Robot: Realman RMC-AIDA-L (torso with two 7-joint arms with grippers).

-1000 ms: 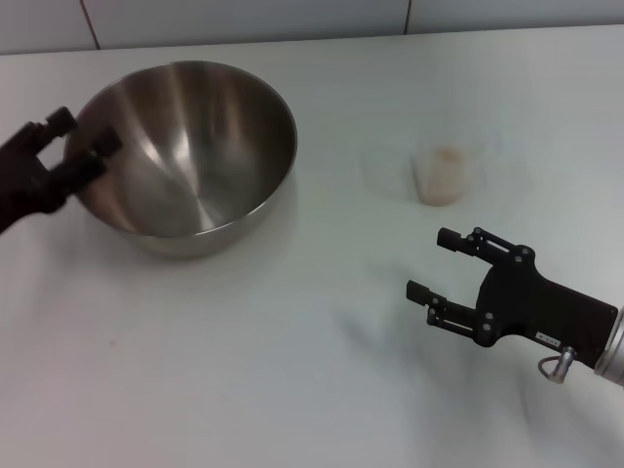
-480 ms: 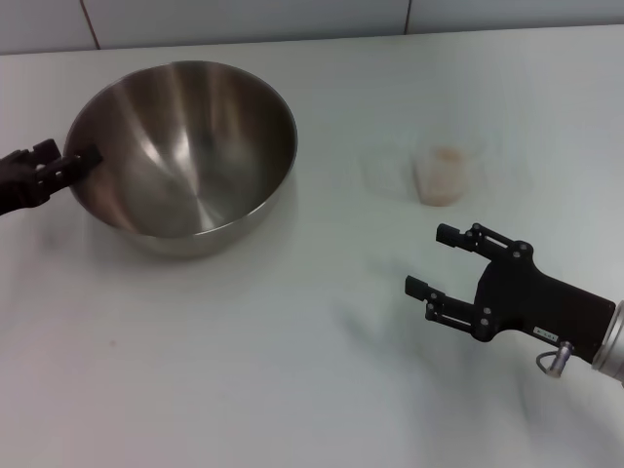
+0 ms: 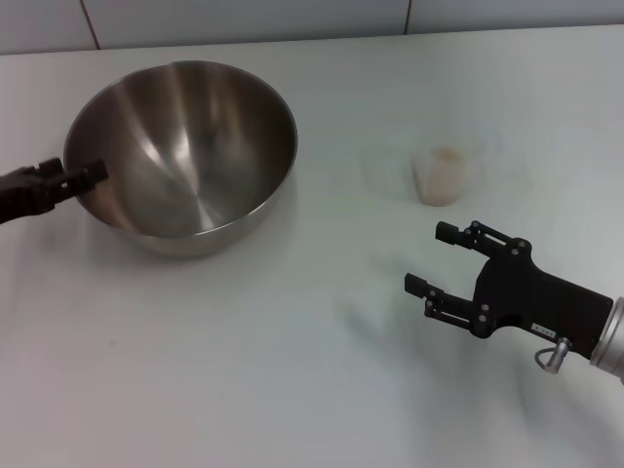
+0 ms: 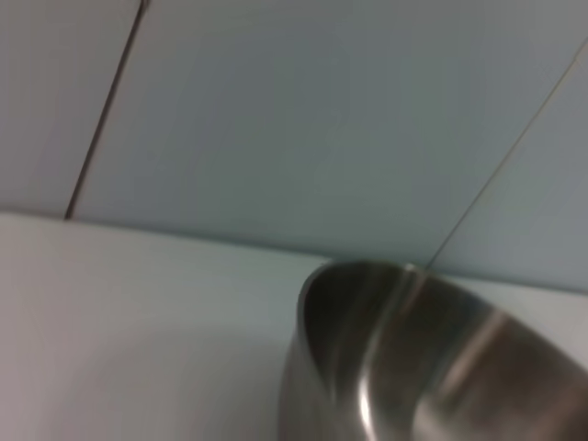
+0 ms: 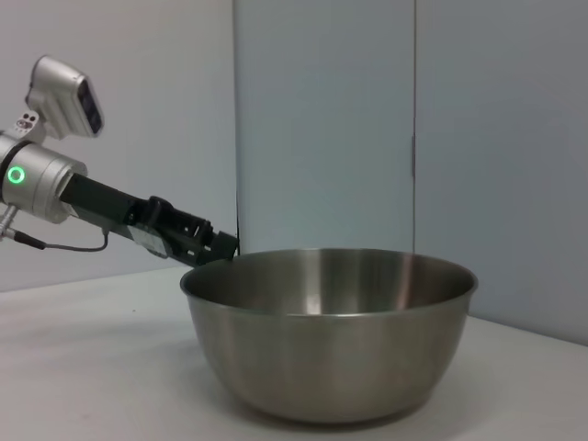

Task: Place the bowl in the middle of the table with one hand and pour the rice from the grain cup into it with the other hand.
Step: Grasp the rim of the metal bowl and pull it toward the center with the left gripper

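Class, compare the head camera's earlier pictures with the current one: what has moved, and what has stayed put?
The left gripper has dropped lower and turned flatter, its fingertips now at the bowl's left rim. The right gripper stayed open over the table, barely shifting. Bowl and grain cup have not moved.

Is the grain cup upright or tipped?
Upright: the grain cup stands on the table, rice settled inside, nothing spilled.

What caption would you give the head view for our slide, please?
Left gripper at the bowl's rim; right gripper open near the cup.
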